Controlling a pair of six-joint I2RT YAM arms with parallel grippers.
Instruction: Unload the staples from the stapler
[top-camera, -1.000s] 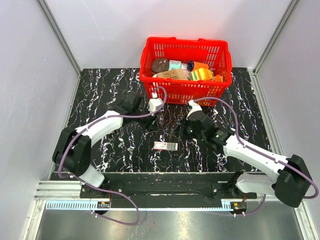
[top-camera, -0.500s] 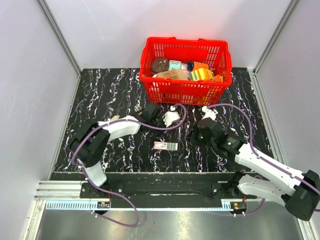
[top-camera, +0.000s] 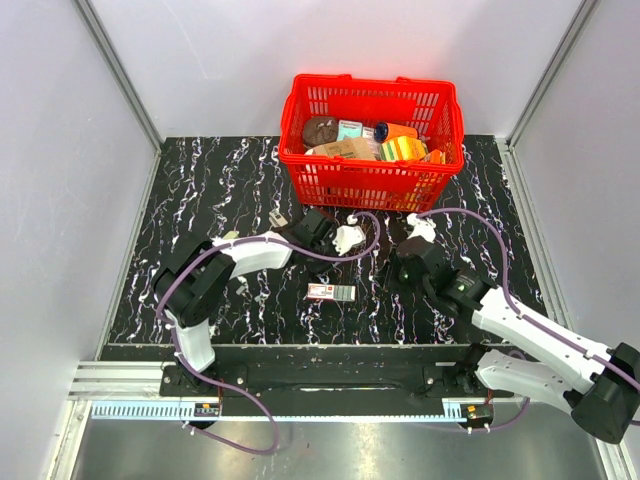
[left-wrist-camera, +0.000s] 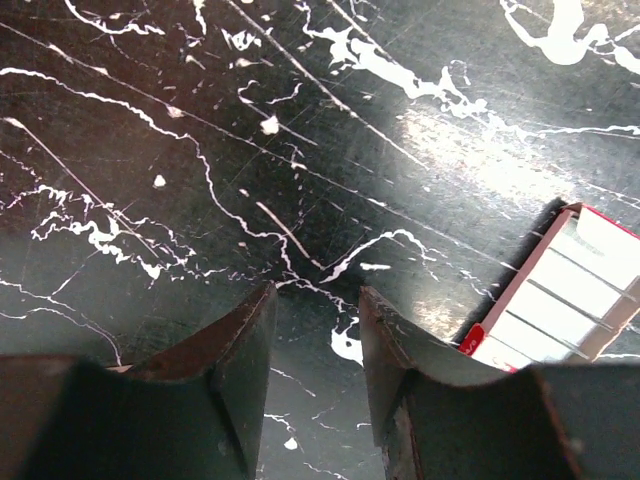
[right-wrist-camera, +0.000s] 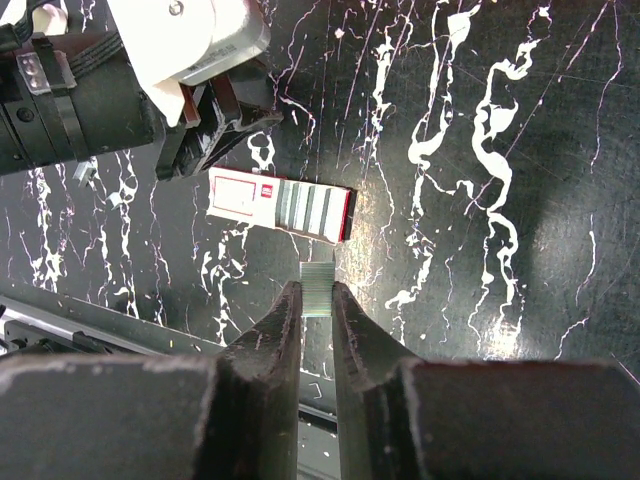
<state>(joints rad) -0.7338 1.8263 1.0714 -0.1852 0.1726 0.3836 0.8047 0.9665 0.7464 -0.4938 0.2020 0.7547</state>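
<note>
Rightward drift of the left gripper (left-wrist-camera: 315, 305) is being noted against half a second ago; the right arm is hardly being displaced. Right gripper (right-wrist-camera: 317, 296): fingers are being pressed almost together, and a short silver staple strip (right-wrist-camera: 318, 272) is apparently being pinched just below the labelled box (right-wrist-camera: 280, 205). Left fingers are being held spread over bare table (left-wrist-camera: 200, 120). The stapler is not being made out in any view. Judgement: staples probably already out, the strip not yet set down.

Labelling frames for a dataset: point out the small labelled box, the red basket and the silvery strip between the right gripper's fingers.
small labelled box (right-wrist-camera: 280, 205): right wrist view, on its striped top face.
red basket (top-camera: 366, 186): top external view, on its front wall.
silvery strip (right-wrist-camera: 318, 285): right wrist view, on its ribbed face.
</note>
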